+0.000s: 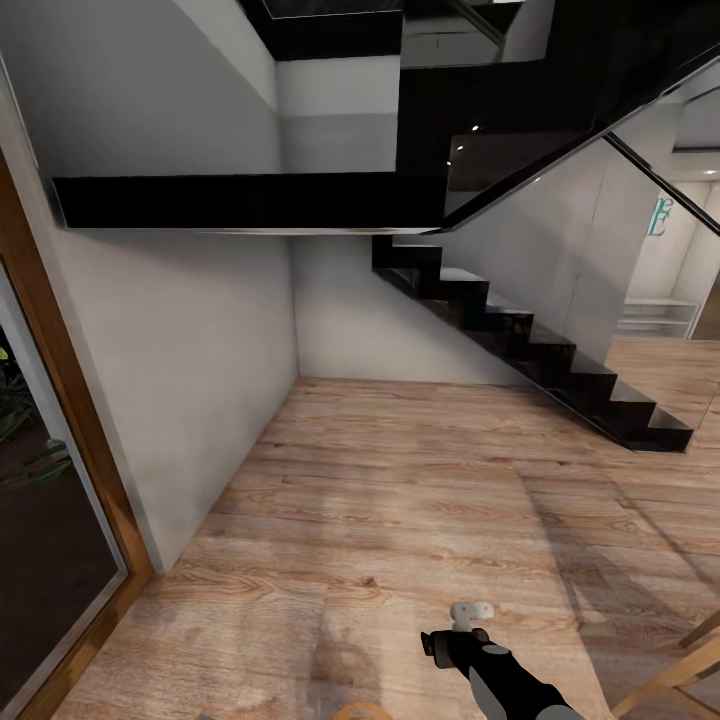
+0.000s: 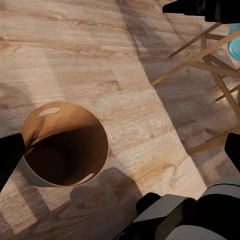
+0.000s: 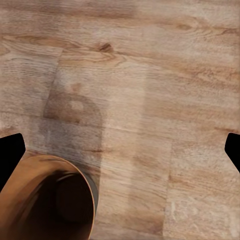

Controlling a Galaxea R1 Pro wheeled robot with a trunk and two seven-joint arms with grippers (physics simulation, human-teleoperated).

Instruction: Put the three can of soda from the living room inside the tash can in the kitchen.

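1. I am on the wood floor (image 1: 400, 480), facing the corner beneath the black staircase (image 1: 530, 350), beside the white wall (image 1: 180, 380).
2. The trash can (image 2: 65, 145) is sitting beneath both wrists, standing on the floor, held by neither gripper.
3. The right gripper (image 1: 470, 615) is looking empty and parted; how open the left fingers (image 2: 10, 155) are, I cannot tell.

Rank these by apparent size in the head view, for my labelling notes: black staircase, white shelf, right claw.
1. Black staircase, clearly largest.
2. Right claw, which is near.
3. White shelf, which is far and looks smallest.
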